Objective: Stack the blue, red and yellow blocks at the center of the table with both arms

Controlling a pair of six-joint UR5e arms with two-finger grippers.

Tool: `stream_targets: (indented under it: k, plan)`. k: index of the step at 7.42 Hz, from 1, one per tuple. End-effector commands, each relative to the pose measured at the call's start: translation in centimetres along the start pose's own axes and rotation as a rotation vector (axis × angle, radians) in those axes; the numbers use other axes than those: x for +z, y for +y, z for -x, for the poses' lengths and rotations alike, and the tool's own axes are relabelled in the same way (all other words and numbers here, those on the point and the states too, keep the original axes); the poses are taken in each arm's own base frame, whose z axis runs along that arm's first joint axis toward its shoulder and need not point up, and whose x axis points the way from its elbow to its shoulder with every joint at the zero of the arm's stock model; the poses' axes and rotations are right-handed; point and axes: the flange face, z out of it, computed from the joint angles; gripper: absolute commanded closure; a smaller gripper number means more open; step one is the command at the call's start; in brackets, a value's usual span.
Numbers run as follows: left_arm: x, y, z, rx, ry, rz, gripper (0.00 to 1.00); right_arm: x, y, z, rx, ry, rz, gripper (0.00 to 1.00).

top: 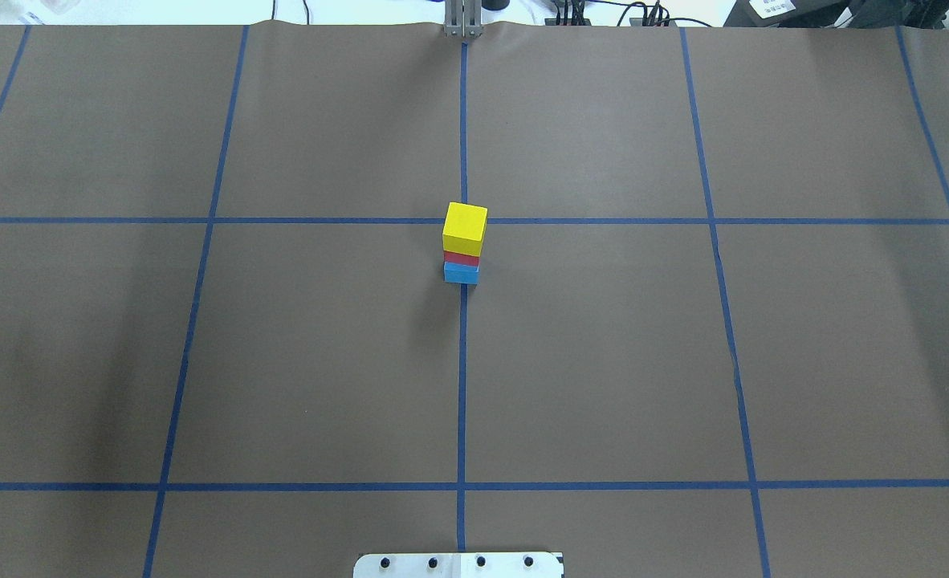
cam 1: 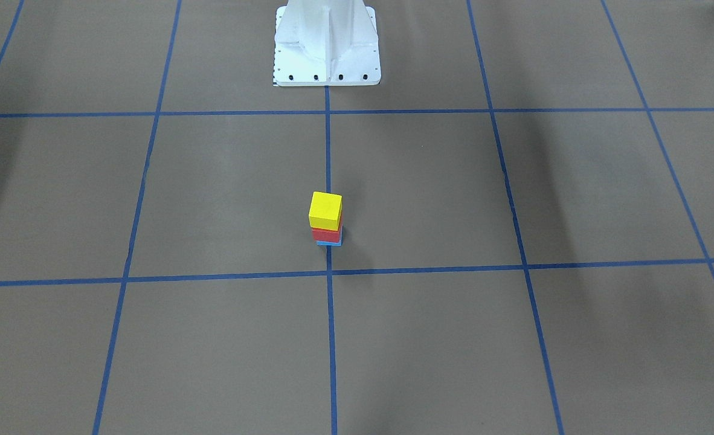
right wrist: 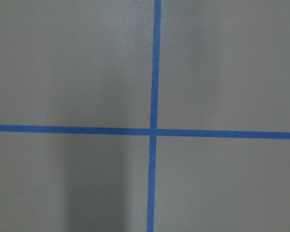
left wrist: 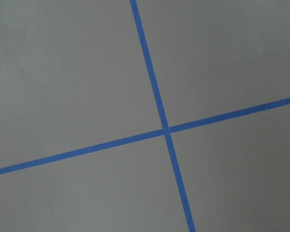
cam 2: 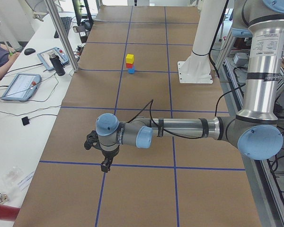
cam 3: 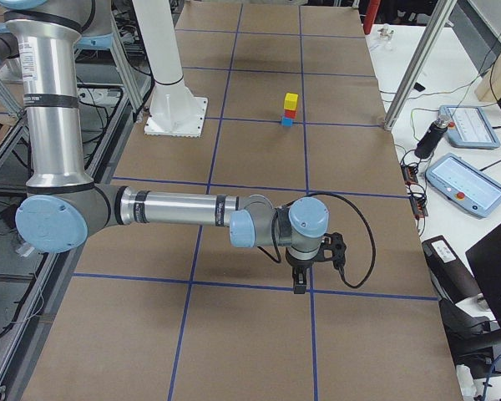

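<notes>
The left gripper [cam 2: 104, 166] hangs over a tape cross [left wrist: 166, 129]; parted or clenched, I cannot tell. Far off, mid-table [top: 603, 361], yellow block [top: 465, 227] tops red block [top: 461, 259] tops blue block [top: 460, 274]. The right gripper [cam 3: 300, 286] is equally distant, its state unreadable too.

No readable text, labels or numbers anywhere

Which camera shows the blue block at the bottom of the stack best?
Overhead exterior: the blue block shows a clear side face under the red block. The front-facing view shows only a sliver of it, both side views show it tiny and far off, and the wrist views miss it.
</notes>
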Motion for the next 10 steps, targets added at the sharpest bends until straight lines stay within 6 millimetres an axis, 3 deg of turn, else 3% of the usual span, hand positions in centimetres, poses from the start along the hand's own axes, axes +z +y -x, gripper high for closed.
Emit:
stream_targets:
  k: [1, 2, 3, 6, 8, 10]
  plan:
    - [-0.3, -0.2, -0.3, -0.087, 0.000, -0.005, 0.00, -1.5, 0.3, -0.7, 0.053, 0.007, 0.007, 0.01]
    - [-0.9, -0.3, -0.8, -0.097, -0.001, -0.017, 0.00, -3.4, -0.9, 1.0, 0.068, 0.009, 0.032, 0.01]
    - [-1.3, -0.2, -0.9, -0.099, 0.000, -0.018, 0.00, -4.0, -0.7, 1.5, 0.077, 0.000, 0.043, 0.01]
    - [-4.1, -0.1, -2.5, -0.116, 0.001, -0.004, 0.00, -3.9, -0.4, 1.3, 0.081, -0.002, 0.043, 0.01]
    - [-4.0, 1.3, -2.6, -0.128, -0.001, 0.013, 0.00, -3.8, -0.3, 1.3, 0.080, -0.002, 0.042, 0.01]
    - [-3.6, 1.5, -2.2, -0.135, -0.001, 0.022, 0.00, -3.8, -0.3, 1.3, 0.080, -0.005, 0.042, 0.01]
